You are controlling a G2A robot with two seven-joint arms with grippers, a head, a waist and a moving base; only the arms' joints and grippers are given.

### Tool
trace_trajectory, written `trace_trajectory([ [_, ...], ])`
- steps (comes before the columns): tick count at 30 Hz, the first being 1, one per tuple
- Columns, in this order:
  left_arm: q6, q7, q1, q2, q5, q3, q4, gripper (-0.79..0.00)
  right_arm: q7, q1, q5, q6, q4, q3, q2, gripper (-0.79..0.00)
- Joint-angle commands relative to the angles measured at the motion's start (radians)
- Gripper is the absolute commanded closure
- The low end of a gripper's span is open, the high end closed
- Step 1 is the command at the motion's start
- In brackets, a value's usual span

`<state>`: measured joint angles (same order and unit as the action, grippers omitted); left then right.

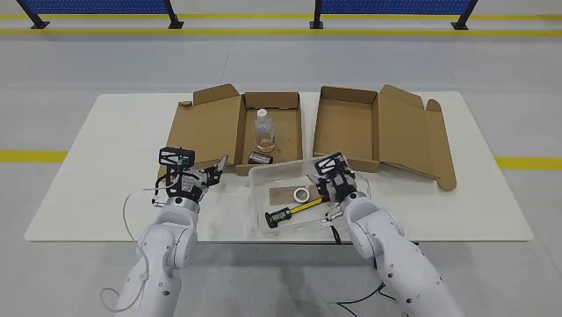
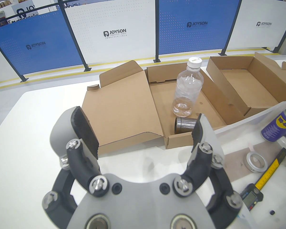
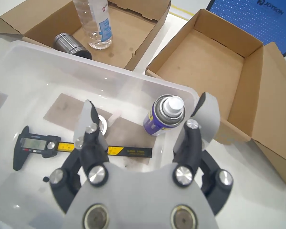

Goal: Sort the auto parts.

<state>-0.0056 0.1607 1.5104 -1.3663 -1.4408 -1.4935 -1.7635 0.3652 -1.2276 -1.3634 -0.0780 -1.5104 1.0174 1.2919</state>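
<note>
Your left arm comes in low at the near left side of the table (image 1: 105, 168). The left gripper (image 2: 140, 125) hangs over the bare tabletop just in front of the left cardboard box (image 2: 157, 73) and points toward it. Its fingers stand wide apart and hold nothing.

Your right arm is bent over the clear plastic bin (image 3: 109, 72), which sits just in front of the two boxes. The right gripper (image 3: 147, 110) is also spread wide, and the blue spray can (image 3: 165, 117) stands upright beyond its two fingertips. I think neither finger touches the can, but the angle makes this hard to judge.

The top view gives you the layout: the digital caliper (image 1: 290, 214) lies across the near part of the bin, and the right cardboard box (image 1: 347, 133) stands beside the left one with its lid folded outward.

The wrist views give you the small things. A metal ring (image 2: 255, 160) lies flat on the bin floor, near the caliper's yellow scale. In the left box a clear bottle (image 2: 187, 91) stands upright, and a metal cylinder (image 2: 184, 125) lies on its side close to the box's near wall.
</note>
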Motion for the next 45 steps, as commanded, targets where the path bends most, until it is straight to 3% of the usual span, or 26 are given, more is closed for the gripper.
trace_trajectory([
  [1,0.0,0.0,0.0,0.0,0.0,0.0,0.0,-0.785,0.0,0.008,0.006,-0.004,0.011,-0.004,0.004,-0.631],
  [7,0.0,0.0,0.0,0.0,0.0,0.0,0.0,-0.785,-0.008,0.02,0.016,-0.022,0.031,-0.013,0.014,-0.64],
  [9,0.0,0.0,0.0,0.0,0.0,0.0,0.0,-0.785,-0.01,0.019,0.019,-0.028,0.032,-0.015,0.017,-0.665],
  [10,0.0,0.0,0.0,0.0,0.0,0.0,0.0,-0.785,-0.012,0.018,0.019,-0.031,0.032,-0.015,0.018,-0.736],
  [14,0.0,0.0,0.0,0.0,0.0,0.0,0.0,-0.785,-0.02,0.012,0.021,-0.045,0.032,-0.013,0.022,-0.686],
  [45,0.0,0.0,0.0,0.0,0.0,0.0,0.0,-0.785,-0.03,0.028,0.064,-0.057,0.1,-0.008,0.055,-0.708],
])
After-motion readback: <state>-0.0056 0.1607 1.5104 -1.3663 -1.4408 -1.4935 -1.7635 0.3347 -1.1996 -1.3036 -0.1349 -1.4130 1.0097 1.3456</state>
